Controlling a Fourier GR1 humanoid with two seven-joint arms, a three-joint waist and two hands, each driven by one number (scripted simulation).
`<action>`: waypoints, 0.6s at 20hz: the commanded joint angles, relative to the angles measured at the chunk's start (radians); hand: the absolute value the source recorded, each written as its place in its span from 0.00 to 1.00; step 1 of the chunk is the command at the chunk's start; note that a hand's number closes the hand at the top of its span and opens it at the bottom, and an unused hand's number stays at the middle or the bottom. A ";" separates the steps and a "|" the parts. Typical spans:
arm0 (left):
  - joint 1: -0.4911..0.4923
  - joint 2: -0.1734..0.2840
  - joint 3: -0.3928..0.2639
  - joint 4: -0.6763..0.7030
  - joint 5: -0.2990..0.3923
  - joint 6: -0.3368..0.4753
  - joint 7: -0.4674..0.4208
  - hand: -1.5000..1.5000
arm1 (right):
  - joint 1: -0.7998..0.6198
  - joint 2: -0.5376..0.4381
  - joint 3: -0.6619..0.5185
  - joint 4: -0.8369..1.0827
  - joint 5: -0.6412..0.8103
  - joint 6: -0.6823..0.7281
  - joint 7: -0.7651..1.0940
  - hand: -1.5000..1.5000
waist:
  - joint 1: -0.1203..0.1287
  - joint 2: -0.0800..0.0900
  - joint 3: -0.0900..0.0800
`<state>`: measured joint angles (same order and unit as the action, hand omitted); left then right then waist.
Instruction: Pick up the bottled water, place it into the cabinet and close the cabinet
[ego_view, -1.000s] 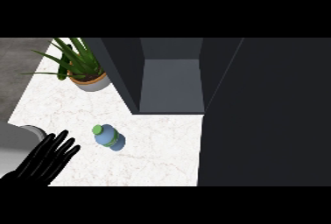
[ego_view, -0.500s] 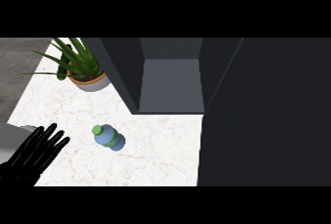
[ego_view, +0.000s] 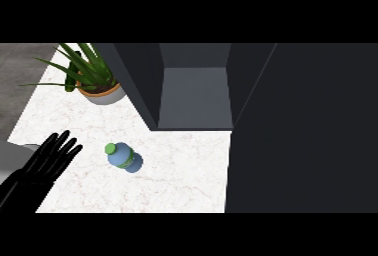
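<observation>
A blue water bottle (ego_view: 122, 157) with a green cap stands upright on the white marble counter (ego_view: 177, 165), a short way in front of the open cabinet (ego_view: 196, 95). The cabinet's dark door (ego_view: 306, 130) swings out toward me and fills the right side of the view. My left hand (ego_view: 46, 165) is at the lower left, left of the bottle and apart from it, fingers straight and spread. My right hand does not show.
A potted plant (ego_view: 92, 80) with long green leaves stands at the back left beside the cabinet's left wall. The counter's left edge (ego_view: 22, 115) runs close to my left hand, with grey floor beyond it.
My left hand has slid left and slightly back, away from the bottle. The bottle and the cabinet door have not moved.
</observation>
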<state>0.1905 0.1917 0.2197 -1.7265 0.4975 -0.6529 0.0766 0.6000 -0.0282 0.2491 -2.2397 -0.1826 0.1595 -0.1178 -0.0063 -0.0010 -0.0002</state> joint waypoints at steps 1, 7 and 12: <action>-0.054 -0.009 0.022 0.122 -0.106 -0.049 -0.115 0.00 | -0.052 0.000 0.007 -0.006 -0.011 -0.016 0.045 0.00 | 0.003 0.001 0.000; -0.217 0.041 0.047 0.318 -0.189 -0.035 -0.161 0.00 | 0.029 -0.010 0.017 0.015 0.002 0.014 -0.054 0.00 | -0.005 0.001 0.000; -0.230 0.028 0.012 0.479 -0.308 -0.060 -0.286 0.00 | 0.099 -0.025 0.045 -0.046 0.002 0.022 -0.060 0.00 | -0.005 0.001 0.000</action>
<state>-0.0089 0.2102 0.2383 -1.3673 0.2612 -0.6866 -0.1237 0.6565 -0.0573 0.2613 -2.2635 -0.2017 0.1837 -0.1552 -0.0110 -0.0003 -0.0003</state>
